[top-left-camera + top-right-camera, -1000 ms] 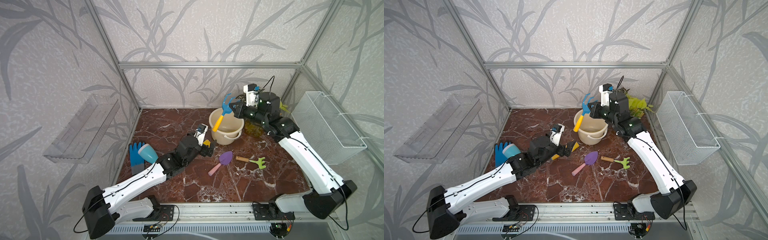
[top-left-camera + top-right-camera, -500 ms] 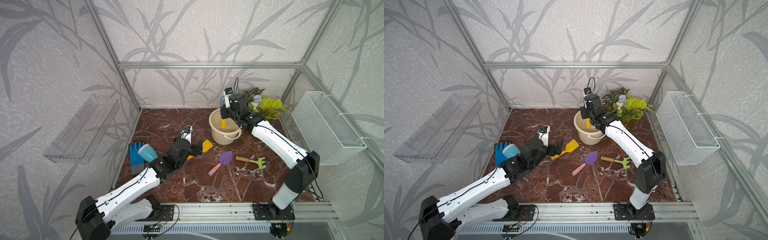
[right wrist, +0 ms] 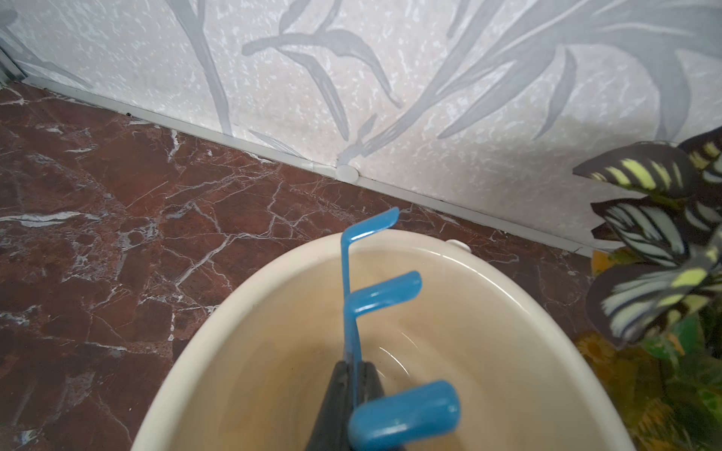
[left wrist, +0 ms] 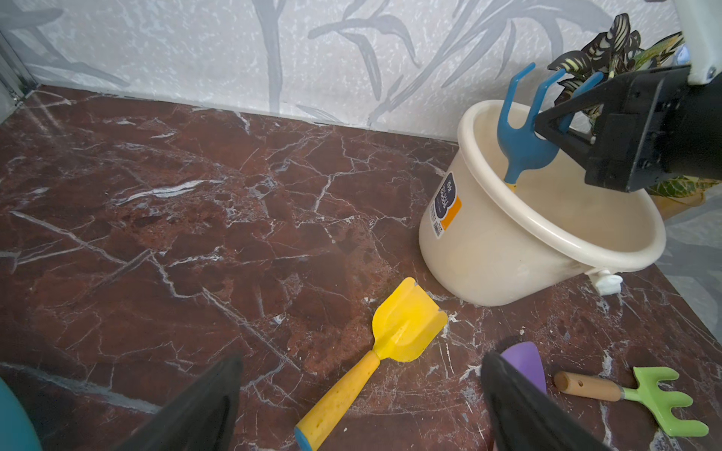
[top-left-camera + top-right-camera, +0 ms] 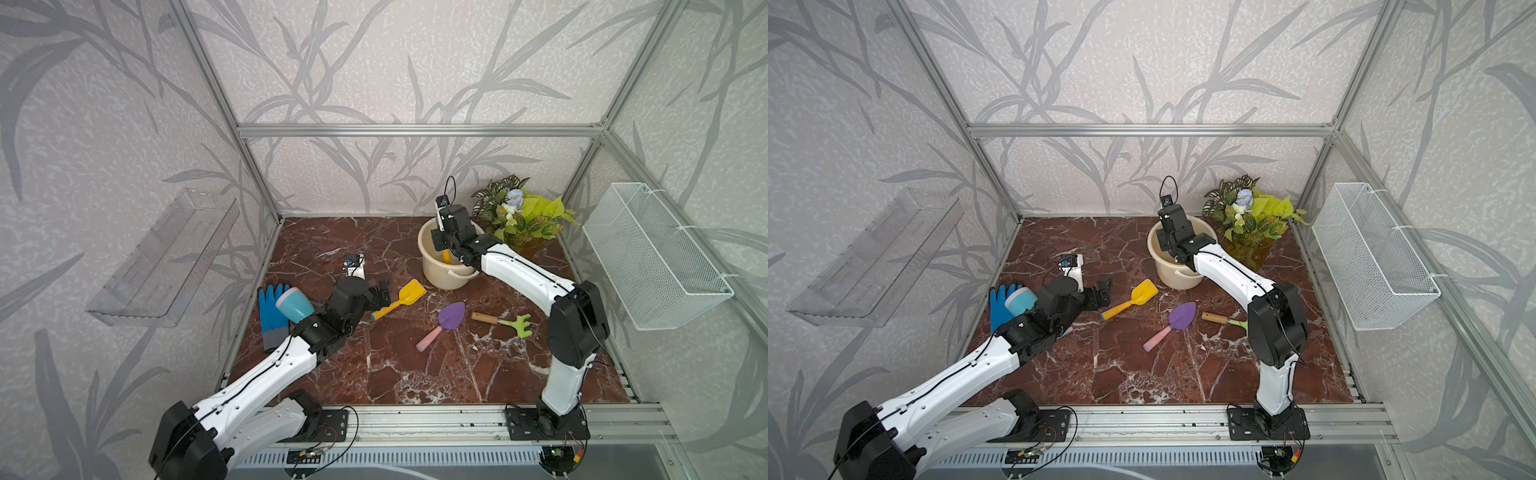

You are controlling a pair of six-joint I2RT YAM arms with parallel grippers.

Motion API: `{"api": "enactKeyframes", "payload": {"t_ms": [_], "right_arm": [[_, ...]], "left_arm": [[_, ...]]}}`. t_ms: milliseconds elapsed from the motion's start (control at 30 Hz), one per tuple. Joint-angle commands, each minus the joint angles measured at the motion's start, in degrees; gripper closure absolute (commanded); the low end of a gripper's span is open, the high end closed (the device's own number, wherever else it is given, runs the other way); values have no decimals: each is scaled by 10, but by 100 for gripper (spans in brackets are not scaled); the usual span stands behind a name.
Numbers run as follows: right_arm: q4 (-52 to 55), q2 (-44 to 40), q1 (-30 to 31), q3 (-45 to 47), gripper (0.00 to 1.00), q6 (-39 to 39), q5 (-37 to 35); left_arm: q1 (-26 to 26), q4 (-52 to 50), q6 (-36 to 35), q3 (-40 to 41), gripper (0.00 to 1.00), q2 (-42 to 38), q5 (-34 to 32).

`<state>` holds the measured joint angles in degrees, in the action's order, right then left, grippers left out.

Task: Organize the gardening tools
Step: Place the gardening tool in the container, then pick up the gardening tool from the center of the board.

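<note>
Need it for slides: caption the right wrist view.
Right gripper clamps the blue fork over the open cream bucket.

Both top views: mounted high at the front, looking steeply down over the whole red-brown marble bench [image 5: 395, 374] toward the leaf-patterned grey rear wall [image 5: 415, 174]; coverage nearly identical. Left wrist view: low, close to the bench, facing the rear wall and the cream plastic bucket [image 4: 508, 254]. Right wrist view: very close, looking into that bucket. Both wrist views share the bucket and the blue three-pronged plastic fork [image 3: 351, 312].

Left hand [image 5: 381, 292] spread wide, right hand [image 3: 354, 377] clamped tight
</note>
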<state>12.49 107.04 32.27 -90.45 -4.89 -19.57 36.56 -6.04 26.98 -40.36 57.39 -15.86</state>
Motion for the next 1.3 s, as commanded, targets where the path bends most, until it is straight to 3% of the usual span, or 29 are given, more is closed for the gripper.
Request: {"api": "enactKeyframes", "payload": {"t_ms": [0,133,267,533,733,933,1033,1267], "right_arm": [[-25,6,1,-1,96,-7,-13],[-23,5,1,0,84,-9,-6],[-12,0,1,-11,64,-11,-3],[63,-61,4,-34,51,-24,8],[115,-161,3,16,34,-57,14],[153,-274,4,96,30,-89,43],[168,-323,4,143,30,-108,61],[176,-405,4,243,30,-139,86]], "left_arm": [[-4,-2,15,10,4,0,15],[-7,-1,15,8,4,10,21],[-8,-4,16,5,2,26,27],[-28,-28,15,-21,0,73,54],[-44,-73,-6,-83,0,150,91],[-50,-124,-29,-147,1,235,112],[-51,-151,-32,-173,15,277,109],[-53,-179,-36,-213,19,370,113]]}}
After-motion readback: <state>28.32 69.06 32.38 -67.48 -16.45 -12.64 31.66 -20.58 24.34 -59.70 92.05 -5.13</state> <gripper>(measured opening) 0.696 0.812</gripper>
